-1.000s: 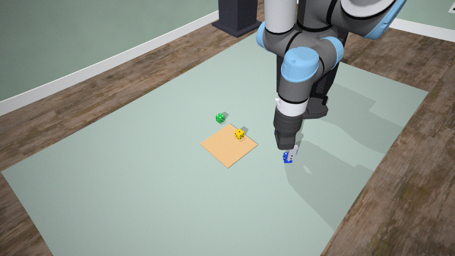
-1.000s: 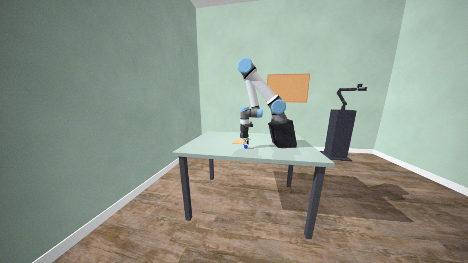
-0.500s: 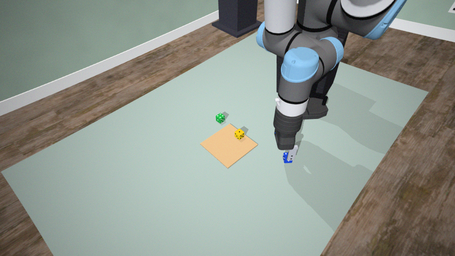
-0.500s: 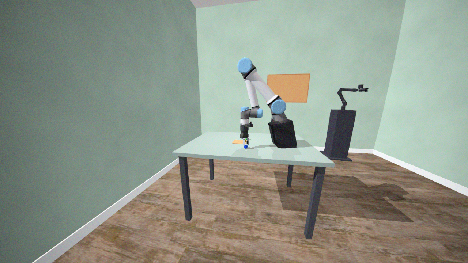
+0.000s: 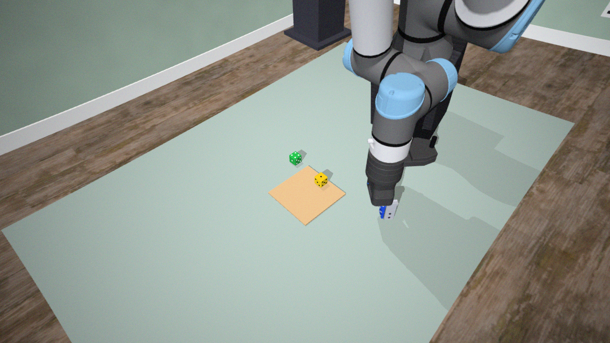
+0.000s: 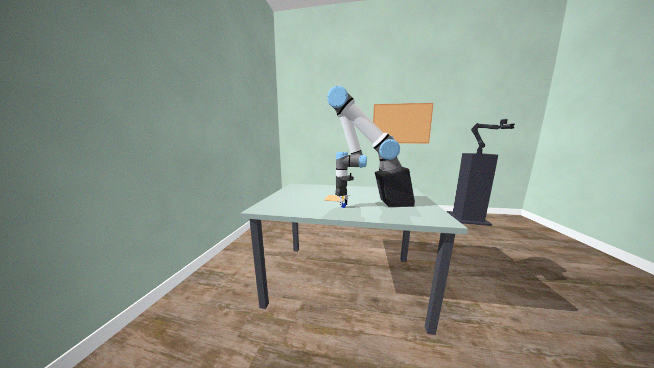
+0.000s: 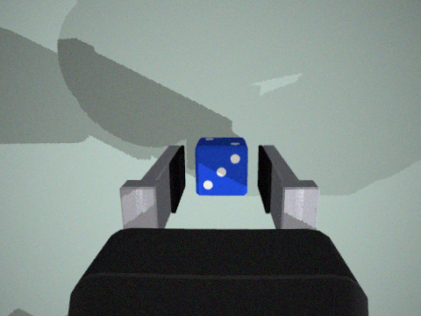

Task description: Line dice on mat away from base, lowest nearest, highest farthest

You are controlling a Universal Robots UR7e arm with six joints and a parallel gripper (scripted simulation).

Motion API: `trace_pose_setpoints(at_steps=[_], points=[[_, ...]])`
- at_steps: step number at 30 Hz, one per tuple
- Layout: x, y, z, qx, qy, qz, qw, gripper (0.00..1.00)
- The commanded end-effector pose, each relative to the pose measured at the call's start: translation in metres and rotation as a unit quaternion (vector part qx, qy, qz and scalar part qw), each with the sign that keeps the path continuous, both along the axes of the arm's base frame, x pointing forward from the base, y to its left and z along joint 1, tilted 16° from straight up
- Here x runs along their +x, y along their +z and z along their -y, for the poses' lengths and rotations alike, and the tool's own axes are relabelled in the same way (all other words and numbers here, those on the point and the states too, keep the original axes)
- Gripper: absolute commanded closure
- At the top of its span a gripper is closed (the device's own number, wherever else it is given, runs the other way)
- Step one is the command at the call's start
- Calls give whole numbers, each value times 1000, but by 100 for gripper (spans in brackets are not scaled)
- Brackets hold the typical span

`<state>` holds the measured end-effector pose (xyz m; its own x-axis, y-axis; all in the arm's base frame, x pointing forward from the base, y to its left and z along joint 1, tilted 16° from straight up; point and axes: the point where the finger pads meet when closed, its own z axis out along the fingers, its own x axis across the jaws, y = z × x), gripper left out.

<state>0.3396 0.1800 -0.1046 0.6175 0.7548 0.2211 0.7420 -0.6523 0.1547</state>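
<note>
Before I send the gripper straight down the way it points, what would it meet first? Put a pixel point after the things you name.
Probably the table (image 5: 204,264) (image 6: 292,205) (image 7: 364,246): the blue die (image 5: 382,212) (image 6: 343,205) (image 7: 221,168) sits between the gripper's (image 5: 386,211) (image 6: 343,201) (image 7: 221,179) open fingers, touching neither. Fingertip height is unclear.

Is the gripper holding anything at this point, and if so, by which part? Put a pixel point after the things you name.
Nothing is held: the gripper (image 5: 386,212) (image 6: 343,202) (image 7: 221,166) is open around the blue die (image 5: 382,211) (image 6: 343,205) (image 7: 221,170), with a visible gap on either side.
</note>
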Motion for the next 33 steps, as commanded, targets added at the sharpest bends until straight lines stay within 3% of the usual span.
trace_pose_setpoints(at_steps=[1, 33], points=[[2, -7, -1, 0, 0, 0, 1000, 21], [3, -12, -1, 0, 0, 0, 1000, 21]])
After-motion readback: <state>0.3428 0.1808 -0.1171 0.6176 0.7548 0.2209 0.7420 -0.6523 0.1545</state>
